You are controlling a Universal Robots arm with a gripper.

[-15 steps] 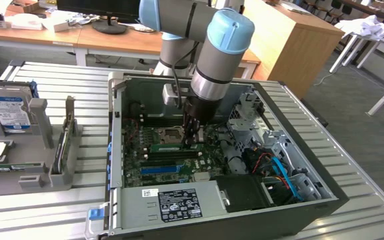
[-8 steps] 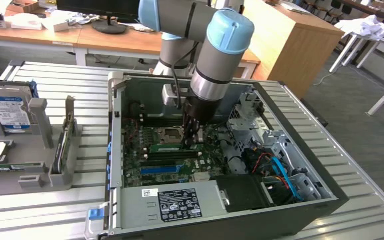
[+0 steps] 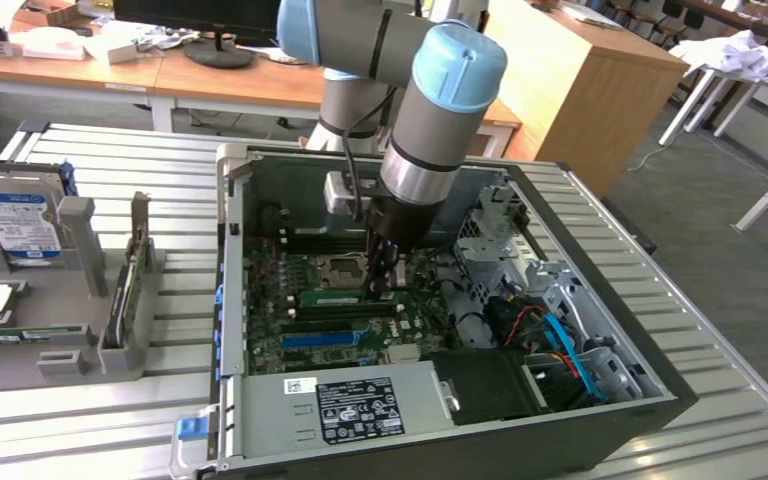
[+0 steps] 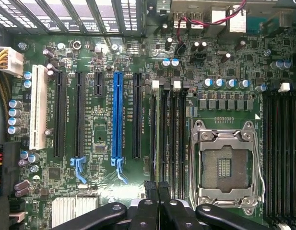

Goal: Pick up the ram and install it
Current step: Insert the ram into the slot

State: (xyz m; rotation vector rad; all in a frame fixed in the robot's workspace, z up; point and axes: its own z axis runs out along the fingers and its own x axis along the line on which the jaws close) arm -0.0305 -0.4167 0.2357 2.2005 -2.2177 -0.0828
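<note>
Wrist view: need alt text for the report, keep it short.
Top-down look at a green motherboard, with the closed gripper over a bank of black memory slots, in line with the memory stick standing edge-on in one. An empty processor socket sits beside those slots, a blue expansion slot on their other side.

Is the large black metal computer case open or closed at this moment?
Open. The black metal computer case has no side cover on it, so the green motherboard inside lies exposed.
</note>
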